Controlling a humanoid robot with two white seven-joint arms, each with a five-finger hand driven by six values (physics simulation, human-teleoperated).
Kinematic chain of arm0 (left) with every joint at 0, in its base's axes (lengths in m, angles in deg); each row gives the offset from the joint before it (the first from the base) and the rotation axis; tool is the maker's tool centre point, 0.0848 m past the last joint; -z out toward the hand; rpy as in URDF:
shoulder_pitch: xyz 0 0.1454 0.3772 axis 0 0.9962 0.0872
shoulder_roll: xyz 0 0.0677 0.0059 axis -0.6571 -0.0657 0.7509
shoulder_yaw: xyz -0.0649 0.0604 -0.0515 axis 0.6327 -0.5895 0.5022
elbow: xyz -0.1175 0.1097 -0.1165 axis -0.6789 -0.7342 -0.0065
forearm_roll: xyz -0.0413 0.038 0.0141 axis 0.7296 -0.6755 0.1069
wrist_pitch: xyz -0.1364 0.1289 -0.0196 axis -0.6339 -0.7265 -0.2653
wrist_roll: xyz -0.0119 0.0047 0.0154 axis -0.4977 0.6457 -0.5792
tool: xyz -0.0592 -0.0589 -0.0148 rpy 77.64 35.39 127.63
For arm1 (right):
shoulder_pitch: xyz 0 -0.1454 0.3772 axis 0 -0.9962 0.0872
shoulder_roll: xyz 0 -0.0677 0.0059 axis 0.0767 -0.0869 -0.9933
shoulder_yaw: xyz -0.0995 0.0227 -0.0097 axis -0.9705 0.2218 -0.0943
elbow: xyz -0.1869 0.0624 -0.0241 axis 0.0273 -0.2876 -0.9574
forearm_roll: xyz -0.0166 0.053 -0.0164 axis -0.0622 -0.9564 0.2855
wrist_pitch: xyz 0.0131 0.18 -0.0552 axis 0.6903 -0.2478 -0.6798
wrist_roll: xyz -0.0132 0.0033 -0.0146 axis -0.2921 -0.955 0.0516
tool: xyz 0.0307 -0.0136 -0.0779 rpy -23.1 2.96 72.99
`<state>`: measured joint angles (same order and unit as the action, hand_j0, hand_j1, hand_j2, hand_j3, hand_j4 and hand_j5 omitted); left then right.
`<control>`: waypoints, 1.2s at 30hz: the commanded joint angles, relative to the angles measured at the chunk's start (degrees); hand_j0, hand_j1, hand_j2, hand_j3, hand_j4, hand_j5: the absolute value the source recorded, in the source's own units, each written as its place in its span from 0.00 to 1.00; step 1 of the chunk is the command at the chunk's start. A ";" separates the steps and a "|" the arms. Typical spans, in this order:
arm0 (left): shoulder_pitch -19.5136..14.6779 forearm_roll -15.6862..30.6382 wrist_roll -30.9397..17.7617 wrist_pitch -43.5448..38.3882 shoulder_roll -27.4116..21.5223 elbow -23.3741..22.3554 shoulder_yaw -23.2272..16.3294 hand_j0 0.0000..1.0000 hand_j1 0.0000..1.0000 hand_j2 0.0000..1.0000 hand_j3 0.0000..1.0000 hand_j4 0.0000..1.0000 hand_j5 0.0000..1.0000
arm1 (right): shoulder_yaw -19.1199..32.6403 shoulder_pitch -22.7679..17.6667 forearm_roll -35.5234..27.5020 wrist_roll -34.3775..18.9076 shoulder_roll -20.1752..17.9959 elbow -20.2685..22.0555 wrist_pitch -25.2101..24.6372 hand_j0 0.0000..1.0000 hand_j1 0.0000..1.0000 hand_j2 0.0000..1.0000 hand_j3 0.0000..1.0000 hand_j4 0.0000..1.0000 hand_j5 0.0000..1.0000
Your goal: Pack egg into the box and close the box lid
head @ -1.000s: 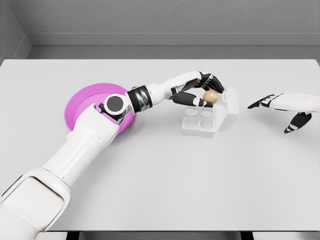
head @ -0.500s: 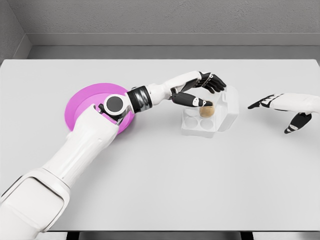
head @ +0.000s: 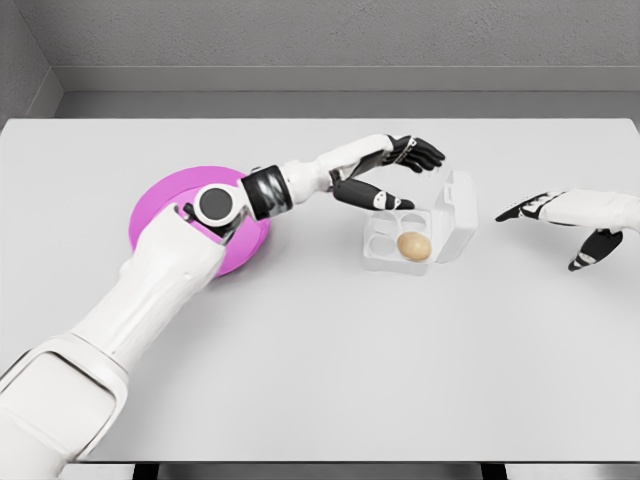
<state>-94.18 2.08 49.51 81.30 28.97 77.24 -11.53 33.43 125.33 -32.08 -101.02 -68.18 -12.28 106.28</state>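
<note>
One egg (head: 414, 245) in open box (head: 452, 212), seemingly seated.

Bright, even light from overhead, flat and soft. The table (head: 330, 370) shows no glare; shadows are faint, just a pale one beside the box (head: 415, 235). Everything is sharp, edges undistorted.

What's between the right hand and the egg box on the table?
In the head view, only bare table lies between the right hand and the box; its open lid faces that hand.
</note>
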 commanded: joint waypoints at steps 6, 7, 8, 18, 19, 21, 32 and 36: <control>-1.49 12.70 -1.14 -0.06 -18.10 21.47 -0.65 1.00 1.00 1.00 1.00 1.00 1.00 | -0.56 -0.18 -0.35 0.04 0.09 2.80 -0.16 1.00 1.00 1.00 1.00 1.00 1.00; -2.11 14.29 -1.14 -0.32 -22.59 24.29 -0.65 1.00 1.00 1.00 1.00 1.00 1.00 | -0.56 -0.18 -0.35 0.04 0.09 2.80 -0.16 1.00 1.00 1.00 1.00 1.00 1.00; -2.02 14.29 -1.14 -0.15 -25.14 26.83 -0.30 1.00 1.00 1.00 1.00 1.00 1.00 | -0.56 -0.18 -0.35 0.04 0.09 2.80 -0.16 1.00 1.00 1.00 1.00 1.00 1.00; -1.58 13.76 -1.14 -0.06 -27.34 29.30 -0.82 1.00 1.00 1.00 1.00 1.00 1.00 | -0.29 0.61 -0.35 0.22 0.17 7.01 -0.16 1.00 1.00 1.00 1.00 1.00 1.00; -1.58 13.68 -1.14 -0.06 -27.34 29.30 -0.82 1.00 1.00 1.00 1.00 1.00 1.00 | -0.29 0.61 -0.35 0.22 0.09 8.16 -0.16 1.00 1.00 1.00 1.00 1.00 1.00; -1.58 13.68 -1.14 -0.06 -27.34 29.30 -0.82 1.00 1.00 1.00 1.00 1.00 1.00 | -0.29 0.61 -0.44 0.31 0.17 10.27 -0.16 1.00 1.00 1.00 1.00 1.00 1.00; 0.62 -4.78 -1.14 5.39 -43.69 40.38 3.74 1.00 1.00 1.00 1.00 1.00 1.00 | -0.56 1.93 -0.44 0.31 5.45 15.36 -0.16 1.00 1.00 1.00 1.00 1.00 1.00; 2.20 -6.89 -1.14 5.92 -43.69 40.46 4.36 1.00 1.00 1.00 1.00 1.00 1.00 | 5.77 2.72 -0.53 0.39 0.70 15.01 -0.16 1.00 1.00 1.00 1.00 1.00 1.00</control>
<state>-91.98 -2.70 48.35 86.55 -13.89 117.16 -8.05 36.42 127.97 -32.27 -100.70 -65.66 2.77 106.28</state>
